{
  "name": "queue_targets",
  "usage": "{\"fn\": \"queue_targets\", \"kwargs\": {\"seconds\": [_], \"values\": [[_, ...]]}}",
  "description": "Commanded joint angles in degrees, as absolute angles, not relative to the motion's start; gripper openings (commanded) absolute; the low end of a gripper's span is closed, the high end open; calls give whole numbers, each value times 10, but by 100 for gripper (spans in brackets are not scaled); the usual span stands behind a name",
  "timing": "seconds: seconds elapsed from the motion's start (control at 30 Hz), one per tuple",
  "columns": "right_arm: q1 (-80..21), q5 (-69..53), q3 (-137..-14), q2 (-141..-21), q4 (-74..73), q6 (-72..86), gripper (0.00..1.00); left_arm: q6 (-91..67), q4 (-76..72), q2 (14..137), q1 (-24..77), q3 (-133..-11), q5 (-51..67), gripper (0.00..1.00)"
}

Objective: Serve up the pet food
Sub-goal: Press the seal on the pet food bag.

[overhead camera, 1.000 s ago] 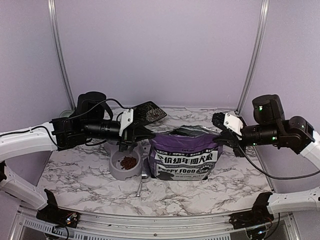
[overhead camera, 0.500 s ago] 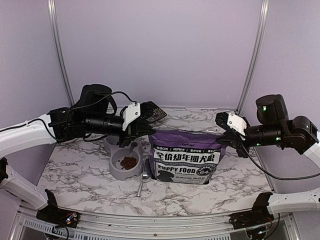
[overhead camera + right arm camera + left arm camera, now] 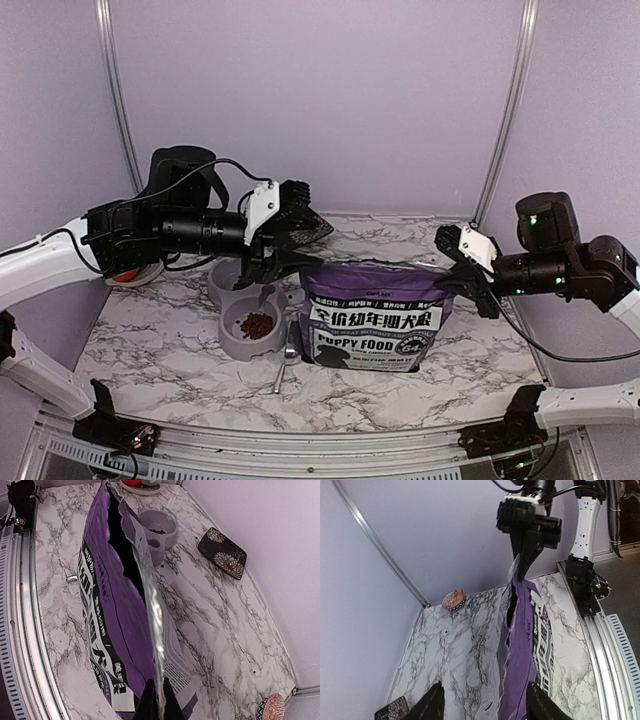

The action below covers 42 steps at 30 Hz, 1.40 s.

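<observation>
A small heap of kibble [image 3: 257, 325] lies in the near cup of the bowl [image 3: 230, 345]. The bag [image 3: 372, 330] stands upright on the table [image 3: 150, 360] just right of the bowl, its mouth open. The scoop [image 3: 284, 362] lies flat at the bowl's near edge, between bowl and bag. I judge 2 servings made. What seems left is to let the bag go and draw both arms back, or to add more if a fuller cup is wanted.

The left arm [image 3: 190, 235] reaches in level from the left, over the bowl's far cup, pointing at the bag's left top corner. Its jaws are apart, the bag's edge ahead of them and not gripped. The right arm [image 3: 560, 265] reaches in level from the right. Its jaws are together, clamped on the bag's right top corner.
</observation>
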<state>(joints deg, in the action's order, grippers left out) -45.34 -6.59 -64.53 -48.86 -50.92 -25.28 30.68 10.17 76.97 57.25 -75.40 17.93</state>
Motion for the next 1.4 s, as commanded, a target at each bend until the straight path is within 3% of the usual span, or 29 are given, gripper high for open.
{"fn": "queue_targets", "kwargs": {"seconds": [0.0,0.13,0.33,0.6,0.93,1.37], "values": [[-446,-66,-645,-462,-454,-236,0,299,96,799,622,-805,192,63],[-446,-78,-639,-454,-446,-232,0,278,100,857,639,-867,202,65],[-446,-99,-639,-430,-441,-224,0,290,152,960,661,-973,233,55],[-446,-108,-642,-420,-453,-230,0,300,221,1072,681,-1098,249,52],[-446,-119,-650,-418,-449,-233,0,345,237,1104,696,-1105,165,35],[-446,-126,-654,-411,-449,-230,0,384,280,1127,698,-1124,64,25]]}}
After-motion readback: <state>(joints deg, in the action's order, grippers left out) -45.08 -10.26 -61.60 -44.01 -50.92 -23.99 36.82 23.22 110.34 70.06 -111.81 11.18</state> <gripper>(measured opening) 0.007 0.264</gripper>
